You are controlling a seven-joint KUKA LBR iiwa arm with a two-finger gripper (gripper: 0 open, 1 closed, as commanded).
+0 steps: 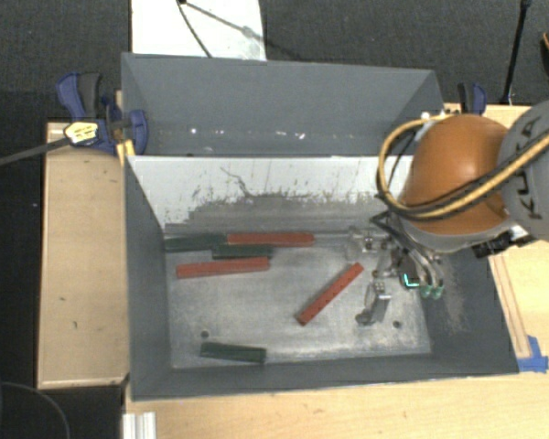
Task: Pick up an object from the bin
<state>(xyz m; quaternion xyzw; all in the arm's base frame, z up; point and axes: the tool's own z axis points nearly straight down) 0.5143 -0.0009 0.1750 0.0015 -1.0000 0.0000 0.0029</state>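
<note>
Gripper (373,307) low, bin (284,108) R side, spread or not unclear; beside long thin red bar (329,294), diag.

Bin (274,99): grey metal, matt; floor scuffed and scratched pale.
Red-brown bar, centre (329,294): matt, smooth-looking.
Dark green bar, lower left (232,352): matt.
My wrist cover (453,172): orange, glossy, smooth.
My tool (375,311): bare metal, dull sheen.
</note>
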